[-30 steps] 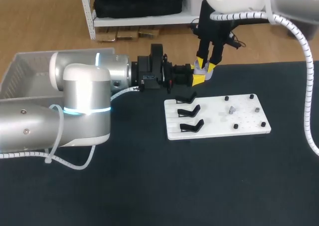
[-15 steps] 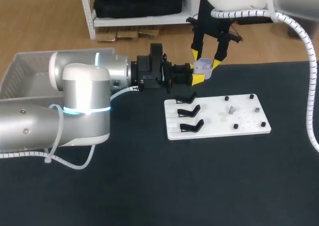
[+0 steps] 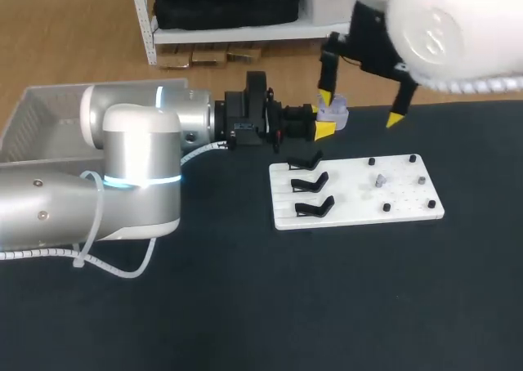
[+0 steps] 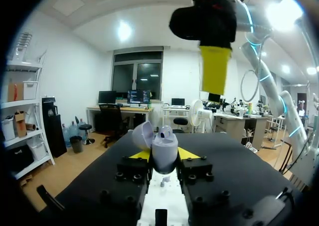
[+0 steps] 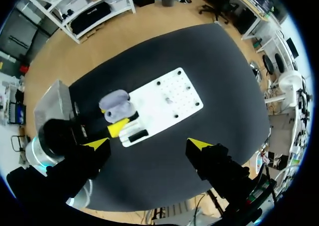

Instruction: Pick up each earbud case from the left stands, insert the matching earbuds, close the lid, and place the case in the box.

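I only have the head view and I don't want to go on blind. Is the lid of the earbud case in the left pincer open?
Observer: Yes. In the left wrist view the earbud case is gripped from both sides by the left pincer, and its lid is swung back, open.
Operator: Is anything in it?
Observer: A small rounded piece sits at its mouth. It may be an earbud, but I cannot tell for sure.
Operator: Is the right pincer touching the case?
Observer: No. The right wrist view shows the right pincer spread wide, well above the case, with nothing between its fingers.
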Controlling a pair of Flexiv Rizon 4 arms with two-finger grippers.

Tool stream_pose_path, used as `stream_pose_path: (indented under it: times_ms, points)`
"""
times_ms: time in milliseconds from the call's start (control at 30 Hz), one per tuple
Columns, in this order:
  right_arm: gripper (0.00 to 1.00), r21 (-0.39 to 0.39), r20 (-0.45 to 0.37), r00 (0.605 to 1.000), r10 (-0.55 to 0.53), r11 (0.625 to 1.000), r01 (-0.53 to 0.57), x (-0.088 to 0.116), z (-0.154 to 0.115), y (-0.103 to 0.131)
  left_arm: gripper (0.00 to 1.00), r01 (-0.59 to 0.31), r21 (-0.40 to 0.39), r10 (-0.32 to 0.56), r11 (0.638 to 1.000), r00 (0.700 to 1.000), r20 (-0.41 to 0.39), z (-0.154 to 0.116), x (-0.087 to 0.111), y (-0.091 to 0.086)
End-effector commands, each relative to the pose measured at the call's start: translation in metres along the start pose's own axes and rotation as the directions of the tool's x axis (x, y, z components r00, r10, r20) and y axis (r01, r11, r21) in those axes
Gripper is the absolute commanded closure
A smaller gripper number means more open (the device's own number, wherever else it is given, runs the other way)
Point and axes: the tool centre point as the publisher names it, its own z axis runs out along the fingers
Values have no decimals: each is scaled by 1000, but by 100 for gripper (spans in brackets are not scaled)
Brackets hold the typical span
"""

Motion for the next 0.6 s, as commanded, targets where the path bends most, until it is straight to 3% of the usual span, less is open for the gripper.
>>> stream_pose_path:
  times_ms: [33, 533, 567, 600]
  points:
    - [0, -109, 169, 986, 10, 994, 9, 14, -2, -38, 100, -2, 0, 2, 1000, 1000, 3, 0, 1, 0]
    - [0, -109, 169, 986, 10, 994, 9, 14, -2, -38, 100, -2, 0, 2, 1000, 1000, 3, 0, 1, 0]
    - [0, -107, 194, 981, 8, 994, 13, 12, 8, -42, 100, -2, 0, 2, 1000, 1000, 3, 0, 1, 0]
    - [0, -132, 142, 990, -11, 991, 30, 12, 16, -47, 100, -2, 0, 2, 1000, 1000, 3, 0, 1, 0]
